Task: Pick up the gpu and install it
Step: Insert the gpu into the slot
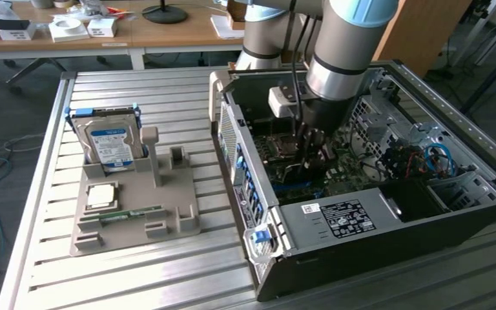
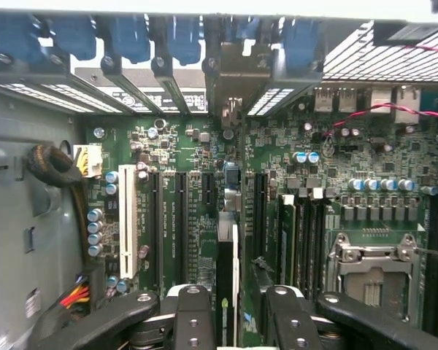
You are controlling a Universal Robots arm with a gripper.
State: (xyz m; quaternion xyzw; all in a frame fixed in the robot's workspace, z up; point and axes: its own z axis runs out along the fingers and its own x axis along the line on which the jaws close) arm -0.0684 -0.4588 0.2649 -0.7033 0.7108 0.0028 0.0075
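Note:
My gripper (image 1: 309, 154) reaches down into the open computer case (image 1: 360, 223), just above the motherboard (image 2: 350, 168). In the wrist view the gpu (image 2: 226, 262) appears edge-on as a thin card, and the gripper (image 2: 230, 321) is part open around it with one finger (image 2: 193, 321) on each side. Its silver end bracket (image 2: 237, 80) stands against the case's rear slot openings. The card stands at the black expansion slots (image 2: 182, 219), in line with them. Whether it is fully in a slot, I cannot tell.
Beside the case, a grey parts holder (image 1: 175, 216) carries a silver hard drive with a blue label (image 1: 110, 142), a narrow green RAM stick (image 1: 132, 213) and a square chip (image 1: 101, 194). Inside are a white slot (image 2: 128, 219), the CPU socket (image 2: 372, 270) and cables (image 1: 433, 158).

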